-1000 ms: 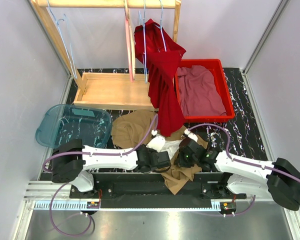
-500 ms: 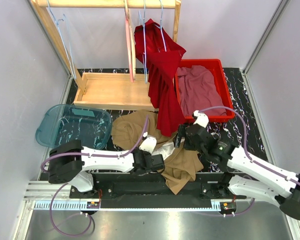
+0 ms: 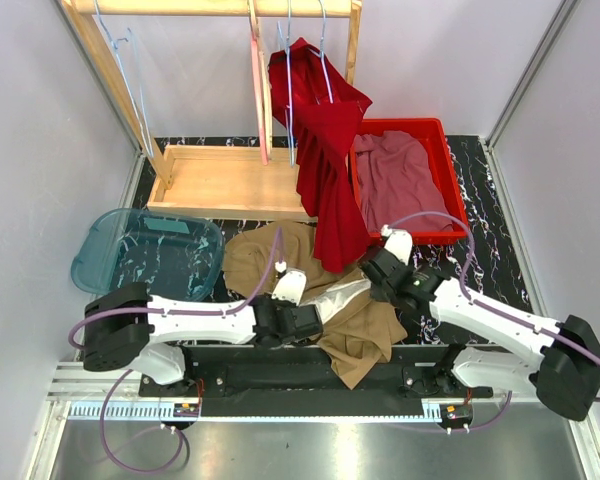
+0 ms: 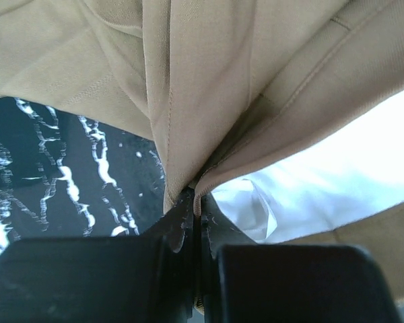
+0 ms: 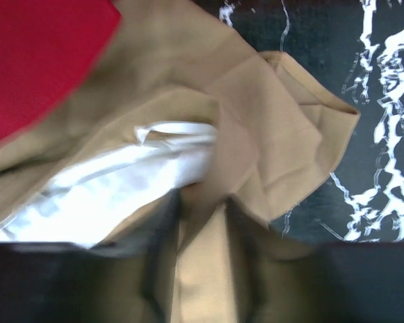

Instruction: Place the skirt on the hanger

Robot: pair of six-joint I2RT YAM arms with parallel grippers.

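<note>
- Skirt [image 3: 365, 330], a tan woven cloth with a glossy white lining [image 3: 342, 296], lay crumpled at the near edge of the black marbled table [image 3: 490, 270]. It sat between the two arms and right up against the rack's base.
- The left gripper [image 4: 196, 208] was clamped on a folded seam of the skirt, its jaws closed to a sliver around the cloth. This looked like an anchoring hold, so that the other arm could pull the fabric out.
- The right gripper [image 5: 198, 262] sat over the skirt's far side with tan cloth running between its fingers. The wrist view was too blurred to tell whether it was gripping or merely straddling the cloth.
- The lining ran in a fairly straight band between the two grippers. That suggested the pair were spreading the waist open for a hanger.
- A pink hanger [image 3: 256, 80] hung on the wooden rack at the back. Beside it a red dress [image 3: 325, 150] hung off the rack, its hem reaching the skirt.
- The skirt looked soft and limp with deep creases, and it seemed likely to sag or slip from a single pinch.
</note>
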